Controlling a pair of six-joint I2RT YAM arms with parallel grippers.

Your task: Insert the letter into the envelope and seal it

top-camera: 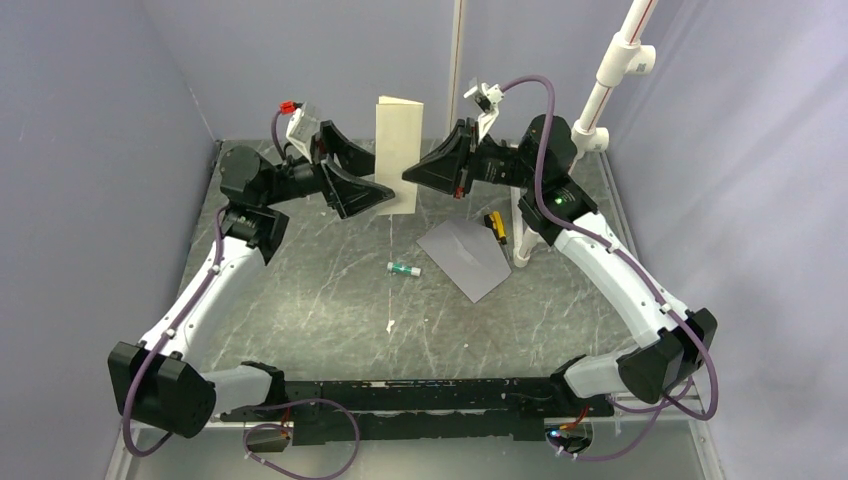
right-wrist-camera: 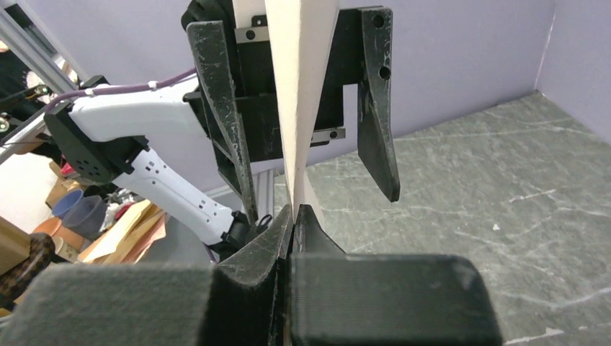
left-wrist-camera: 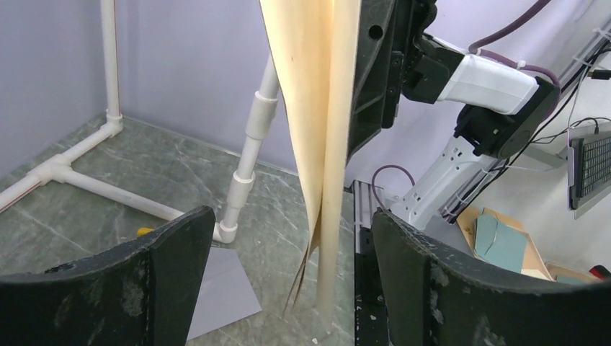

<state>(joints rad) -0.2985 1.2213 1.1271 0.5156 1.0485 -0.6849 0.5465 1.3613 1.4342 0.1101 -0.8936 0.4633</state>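
The letter [top-camera: 398,150] is a tan sheet folded lengthwise, held upright in the air above the back of the table. My right gripper [top-camera: 412,176] is shut on its lower right edge; in the right wrist view the jaws [right-wrist-camera: 294,210] pinch the fold of the letter [right-wrist-camera: 299,86]. My left gripper [top-camera: 383,180] is open, with its fingers [left-wrist-camera: 173,274] standing either side of the hanging letter [left-wrist-camera: 317,108] and not touching it. The grey envelope [top-camera: 465,258] lies flat on the table below and to the right, and shows as the envelope [left-wrist-camera: 223,288] in the left wrist view.
A small green-labelled tube [top-camera: 404,268] lies left of the envelope. A yellow and black object [top-camera: 495,225] rests by the foot of a white pipe stand [top-camera: 600,100] at the back right. Purple walls close in the back and both sides.
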